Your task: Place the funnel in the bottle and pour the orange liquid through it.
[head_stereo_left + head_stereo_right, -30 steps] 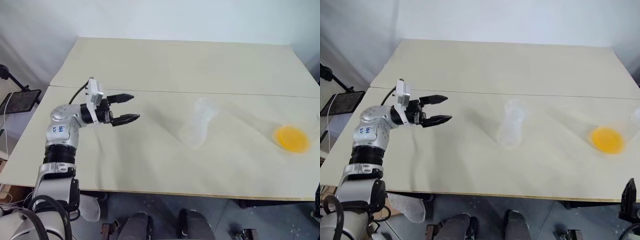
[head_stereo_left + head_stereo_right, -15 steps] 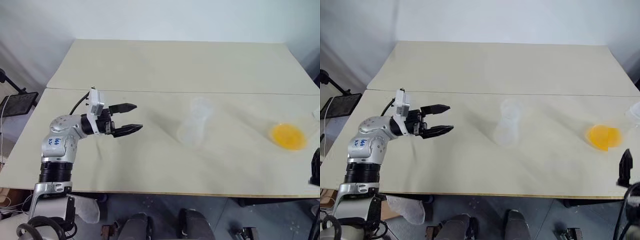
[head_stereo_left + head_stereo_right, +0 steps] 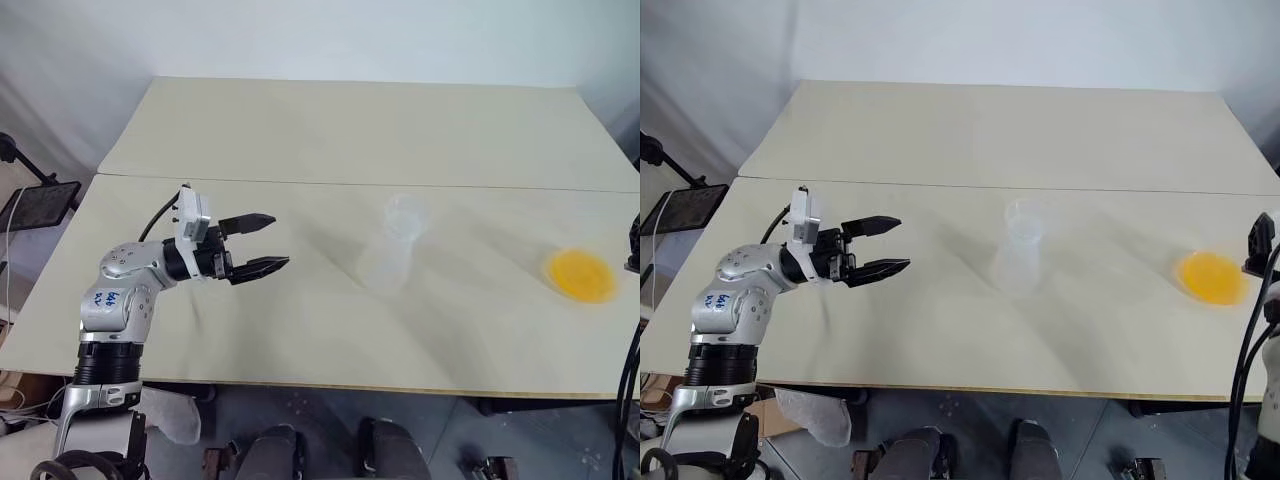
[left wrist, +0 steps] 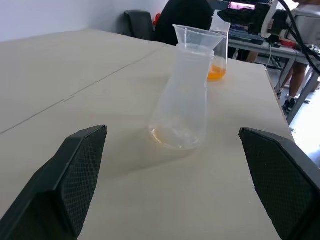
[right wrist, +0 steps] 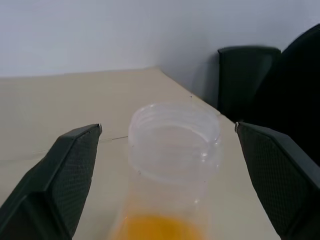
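Frame centre: funnel (image 4: pixel 198 36) seated in bottle (image 3: pixel 388 255) | right edge: orange liquid (image 3: pixel 580 275) | left gripper (image 3: pixel 268 243) released | right gripper (image 5: pixel 165 150) released, empty.

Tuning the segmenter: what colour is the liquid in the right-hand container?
Bright orange liquid, clearest in the left eye view.

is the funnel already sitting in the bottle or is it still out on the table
In. The funnel sits upright in the neck of the bottle, its wide rim flaring above the opening. The bottle stands upright on the table.
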### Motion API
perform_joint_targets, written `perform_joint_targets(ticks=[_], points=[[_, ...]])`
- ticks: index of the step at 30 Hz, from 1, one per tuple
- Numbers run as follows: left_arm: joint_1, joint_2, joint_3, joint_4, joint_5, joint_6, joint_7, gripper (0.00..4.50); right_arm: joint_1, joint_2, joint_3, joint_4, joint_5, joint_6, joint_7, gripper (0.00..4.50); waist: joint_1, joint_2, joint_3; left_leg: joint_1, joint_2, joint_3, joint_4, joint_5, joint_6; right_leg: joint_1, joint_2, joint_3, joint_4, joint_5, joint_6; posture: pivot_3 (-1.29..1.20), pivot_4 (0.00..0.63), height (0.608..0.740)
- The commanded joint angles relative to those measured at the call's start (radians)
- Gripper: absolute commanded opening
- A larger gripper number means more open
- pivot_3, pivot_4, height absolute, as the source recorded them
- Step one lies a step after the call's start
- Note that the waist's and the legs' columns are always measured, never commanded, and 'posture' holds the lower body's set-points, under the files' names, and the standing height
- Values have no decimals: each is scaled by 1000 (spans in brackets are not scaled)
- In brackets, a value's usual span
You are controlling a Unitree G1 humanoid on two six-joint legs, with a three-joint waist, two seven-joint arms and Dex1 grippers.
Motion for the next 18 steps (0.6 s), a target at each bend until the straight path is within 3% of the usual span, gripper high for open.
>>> perform_joint_targets(ticks=[1, 14, 18], points=[[-1, 9, 15, -52, -25, -9, 15, 4484, -28, -20, -24, 18, -11, 11, -5, 4500, 3, 0, 0, 0, 0, 0, 0, 0, 0, 0, 0, 0, 0, 0, 0, 0, 150, 740], [17, 0, 11, -71, -31, -20, 34, 4484, -55, -11, -17, 52, -17, 12, 46, 4500, 9, 0, 0, 0, 0, 1, 0, 0, 0, 0, 0, -1, 0, 0, 0, 0, 150, 740], [17, -2, 8, -69, -28, -28, 36, 4500, -57, -10, -18, 60, -37, 8, 35, 3628, 10, 0, 0, 0, 0, 1, 0, 0, 0, 0, 0, -2, -1, 0, 0, 0, 150, 740]])
